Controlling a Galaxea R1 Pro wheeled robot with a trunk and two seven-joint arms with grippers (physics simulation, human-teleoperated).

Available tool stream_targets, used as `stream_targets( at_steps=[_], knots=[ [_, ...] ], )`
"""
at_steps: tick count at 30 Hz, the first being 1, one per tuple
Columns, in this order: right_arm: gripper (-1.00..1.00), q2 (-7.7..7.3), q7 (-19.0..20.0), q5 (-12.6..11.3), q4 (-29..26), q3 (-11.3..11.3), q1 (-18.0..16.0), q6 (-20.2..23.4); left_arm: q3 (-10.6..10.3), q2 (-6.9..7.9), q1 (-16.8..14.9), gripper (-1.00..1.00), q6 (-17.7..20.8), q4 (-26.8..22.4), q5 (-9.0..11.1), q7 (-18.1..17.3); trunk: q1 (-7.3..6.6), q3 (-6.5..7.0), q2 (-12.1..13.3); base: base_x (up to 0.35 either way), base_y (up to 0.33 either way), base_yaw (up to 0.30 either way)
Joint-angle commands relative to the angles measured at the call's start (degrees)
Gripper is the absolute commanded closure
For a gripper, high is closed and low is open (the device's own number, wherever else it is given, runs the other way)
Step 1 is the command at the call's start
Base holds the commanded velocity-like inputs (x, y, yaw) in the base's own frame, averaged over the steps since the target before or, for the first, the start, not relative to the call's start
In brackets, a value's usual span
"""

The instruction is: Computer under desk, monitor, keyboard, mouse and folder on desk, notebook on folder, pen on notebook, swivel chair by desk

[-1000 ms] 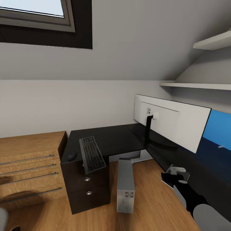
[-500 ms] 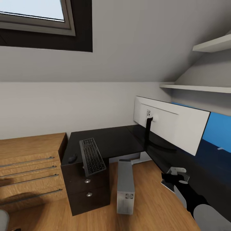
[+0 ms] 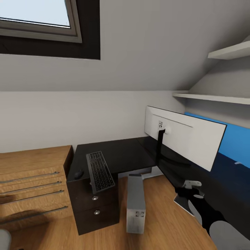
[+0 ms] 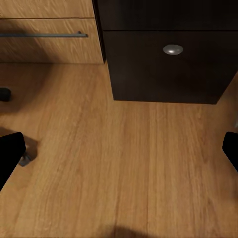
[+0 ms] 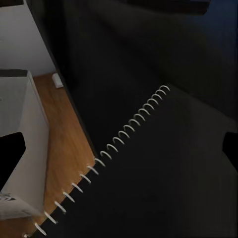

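A sloped-ceiling bedroom; the keyboard overhangs the table's front edge and could tip off. Both the left pincer and the right pincer stand apart, the left above the floor, the right above the notebook

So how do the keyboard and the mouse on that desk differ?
The keyboard is long and flat with rows of keys, and its near end hangs over the desk edge. The mouse is a small rounded oval lying fully on top. Both are black and lie side by side.
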Motion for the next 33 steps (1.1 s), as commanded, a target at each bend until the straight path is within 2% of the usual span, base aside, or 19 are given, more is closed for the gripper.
stream_targets(
  at_steps=[1, 7, 11, 12, 13, 17, 20, 24, 30, 33],
  knots=[
    [-1.00, -0.06, -0.30, -0.59, -0.54, 0.25, -0.01, 0.38, -0.48, 0.06, -0.07, -1.00, -0.33, 0.01, 0.58, 0.34, -0.23, 0.12, 0.38, 0.000, 0.000, 0.000],
    [-1.00, -0.13, -0.30, -0.63, -6.52, 0.18, 0.10, 2.31, -0.48, 0.06, -0.07, -1.00, -0.33, 0.00, 0.60, 0.34, -1.54, 1.19, 2.78, 0.000, 0.000, 0.000],
    [-1.00, -0.19, -0.31, -0.70, -13.84, 0.12, 0.72, 8.11, -0.48, 0.06, -0.07, -1.00, -0.32, 0.05, 0.61, 0.34, -2.42, 1.91, 4.39, 0.000, 0.000, 0.000],
    [-1.00, -0.20, -0.30, -0.79, -17.36, 0.10, 1.65, 10.48, -0.48, 0.06, -0.07, -1.00, -0.30, 0.06, 0.61, 0.34, -2.64, 2.09, 4.79, 0.000, 0.000, 0.000],
    [-1.00, -0.17, -0.36, -0.91, -26.29, 0.07, 6.01, 14.59, -0.48, 0.06, -0.07, -1.00, -0.28, 0.08, 0.62, 0.34, -2.86, 2.27, 5.19, 0.000, 0.000, 0.000],
    [-1.00, -0.01, -0.38, -1.00, -34.91, 0.09, 10.22, 18.32, -0.48, 0.06, -0.07, -1.00, -0.27, 0.13, 0.62, 0.29, -3.74, 2.99, 6.79, 0.000, 0.000, 0.000],
    [-1.00, -0.64, -1.05, -0.34, -36.55, 0.76, 10.46, 19.62, 0.17, -0.60, -0.73, -1.00, -0.91, 0.84, 0.36, 0.16, -3.74, 2.99, 6.79, 0.000, 0.000, 0.000],
    [-1.00, -1.05, -2.04, 0.96, -37.83, 2.04, 10.45, 20.50, 1.46, -0.53, -1.00, -1.00, -1.43, 2.13, 0.41, 0.42, -3.74, 2.99, 6.79, 0.000, 0.000, 0.000],
    [-1.00, 0.90, -2.05, 2.71, -38.13, 2.89, 10.47, 18.97, 1.85, -0.09, -0.96, -1.00, -1.49, 4.07, 0.44, 1.13, -3.74, 2.99, 6.79, 0.000, 0.000, 0.000],
    [-1.00, 1.87, -2.05, 2.77, -38.17, 2.94, 10.50, 18.10, 1.83, -0.02, -0.95, -1.00, -1.49, 5.04, 0.44, 1.17, -3.74, 2.99, 6.79, 0.000, 0.000, 0.000]
  ],
)
